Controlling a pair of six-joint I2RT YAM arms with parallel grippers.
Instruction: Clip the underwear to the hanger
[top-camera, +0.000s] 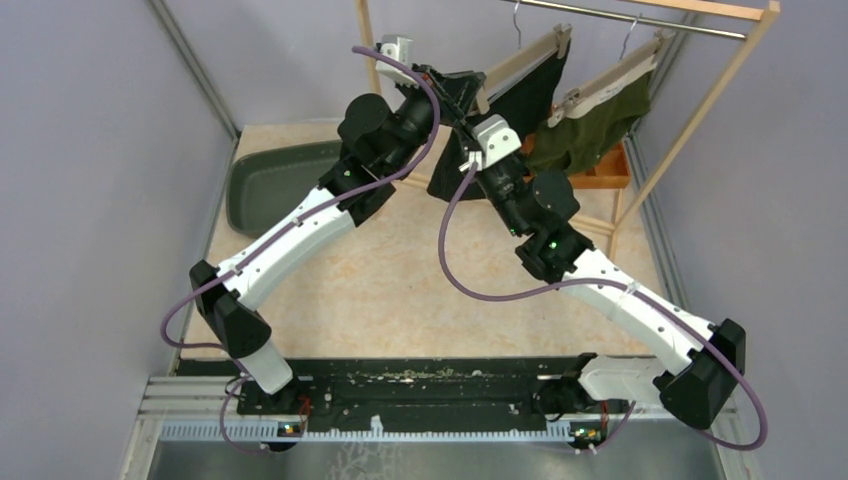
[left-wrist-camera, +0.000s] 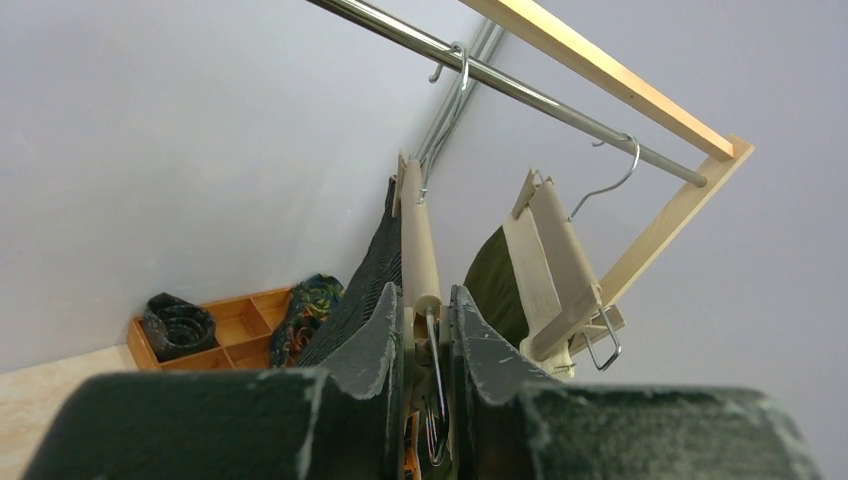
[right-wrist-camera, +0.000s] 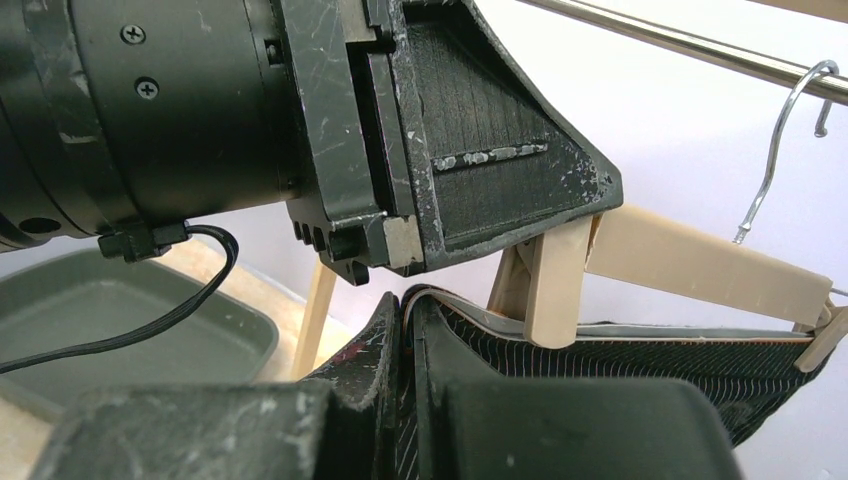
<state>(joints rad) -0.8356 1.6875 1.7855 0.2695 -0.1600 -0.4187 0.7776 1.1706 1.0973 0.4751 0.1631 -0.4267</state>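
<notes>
My left pincer (left-wrist-camera: 425, 300) squeezes the end clip (right-wrist-camera: 552, 280) of the wooden hanger (left-wrist-camera: 420, 235). Right pincer (right-wrist-camera: 405, 305) pinched tight on black striped underwear (right-wrist-camera: 640, 365), waistband just beneath that clip. Beige speckled table (top-camera: 400, 285), grey walls (top-camera: 100, 150), steel rail (left-wrist-camera: 520, 85) overhead.

The left arm (top-camera: 300, 225) and right arm (top-camera: 620, 300) rise from elbows splayed outward and lean toward each other, wrists nearly meeting. The left gripper (left-wrist-camera: 428, 295) has its jaws narrowly apart, clamped on a clip (left-wrist-camera: 432, 345). Just beneath it, the right gripper (right-wrist-camera: 406, 300) is pinched fully closed on the underwear (right-wrist-camera: 640, 370).
</notes>
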